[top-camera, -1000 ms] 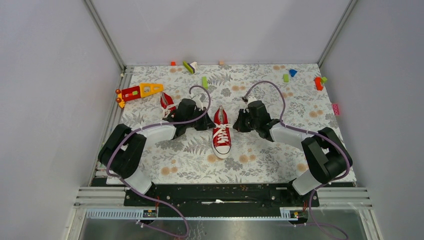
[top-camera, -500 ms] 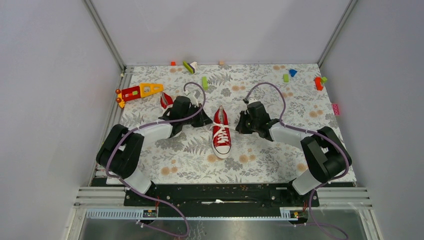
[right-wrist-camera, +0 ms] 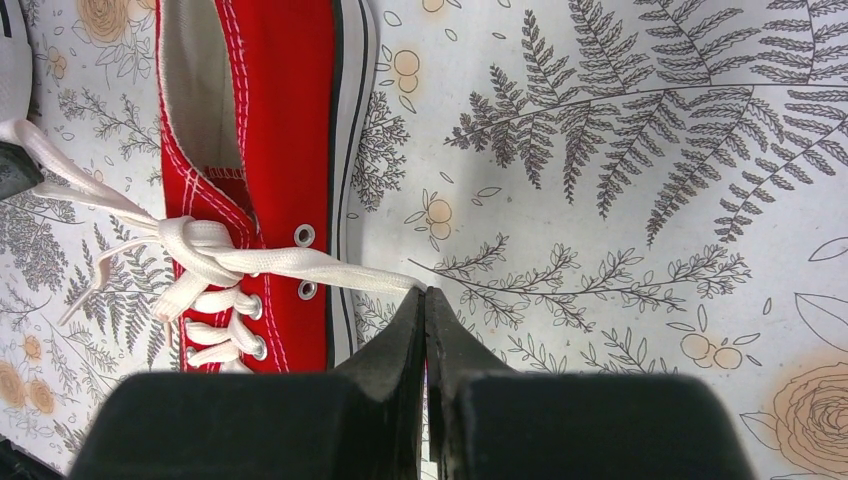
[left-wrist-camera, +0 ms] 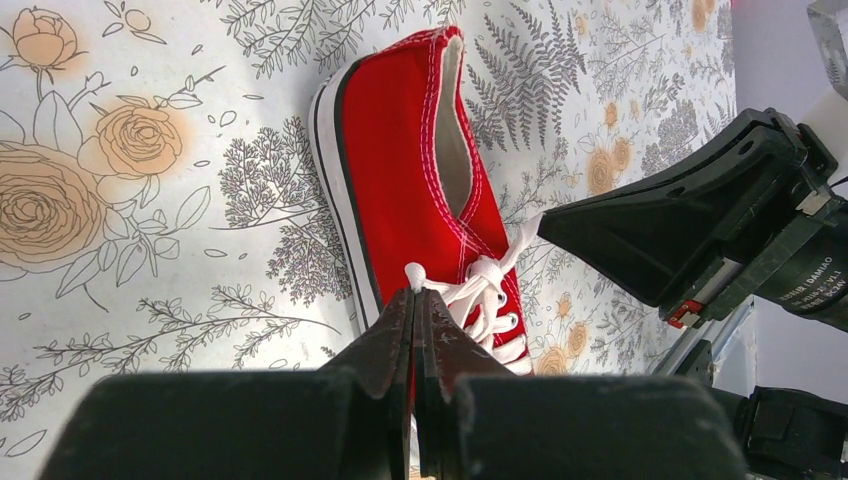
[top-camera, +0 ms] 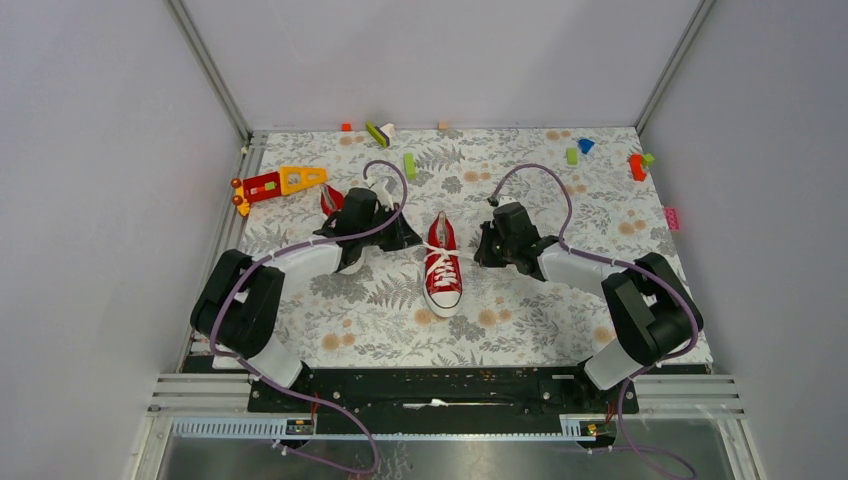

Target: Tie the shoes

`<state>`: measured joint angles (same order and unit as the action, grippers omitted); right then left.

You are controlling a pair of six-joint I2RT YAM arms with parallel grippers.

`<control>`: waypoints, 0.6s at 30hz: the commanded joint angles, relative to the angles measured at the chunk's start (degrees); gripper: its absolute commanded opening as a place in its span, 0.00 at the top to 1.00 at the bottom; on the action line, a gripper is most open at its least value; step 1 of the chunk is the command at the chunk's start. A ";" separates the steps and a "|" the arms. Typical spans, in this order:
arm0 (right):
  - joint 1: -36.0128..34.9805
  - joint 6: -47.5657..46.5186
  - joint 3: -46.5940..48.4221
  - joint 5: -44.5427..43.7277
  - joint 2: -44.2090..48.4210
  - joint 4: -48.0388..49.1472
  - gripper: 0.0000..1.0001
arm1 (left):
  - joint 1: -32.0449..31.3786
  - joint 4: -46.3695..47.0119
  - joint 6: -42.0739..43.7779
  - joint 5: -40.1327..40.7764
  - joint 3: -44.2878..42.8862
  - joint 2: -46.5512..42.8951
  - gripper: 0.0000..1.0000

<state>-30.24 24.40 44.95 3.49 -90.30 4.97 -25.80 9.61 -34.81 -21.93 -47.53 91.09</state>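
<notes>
A red sneaker (top-camera: 442, 262) with white laces lies in the middle of the mat, toe toward me. It shows in the left wrist view (left-wrist-camera: 420, 170) and the right wrist view (right-wrist-camera: 270, 150). My left gripper (top-camera: 408, 240) is shut on a white lace (left-wrist-camera: 470, 285) at the shoe's left side. My right gripper (top-camera: 482, 247) is shut on the other lace end (right-wrist-camera: 330, 268) at the shoe's right side. Both laces run taut from a knot (right-wrist-camera: 195, 245) over the eyelets. The second red sneaker (top-camera: 334, 203) lies behind my left arm, mostly hidden.
A red-and-yellow toy piece (top-camera: 280, 182) lies at the far left. Small coloured blocks (top-camera: 409, 165) are scattered along the back, with more at the far right (top-camera: 637, 166). The metal frame (top-camera: 213, 75) and grey walls bound the mat.
Both grippers have moved outward from the shoe, the left one further left and back, the right one slightly right, drawing the laces tighter.
</notes>
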 commanded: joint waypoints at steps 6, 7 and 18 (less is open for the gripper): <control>-0.43 -0.44 1.21 -2.94 0.27 -1.45 1.00 | 0.98 -2.33 1.08 1.79 -3.38 1.53 1.00; -0.38 -0.42 1.36 -3.13 0.25 -1.82 1.00 | 1.01 -2.47 0.94 2.13 -3.13 1.92 1.00; -2.09 -4.19 3.14 -5.79 3.03 -2.02 1.00 | 1.02 -1.26 0.43 0.45 -3.10 2.72 1.00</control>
<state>-30.61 23.62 45.06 1.85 -90.06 4.91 -25.54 6.11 -34.81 -21.32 -48.90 94.76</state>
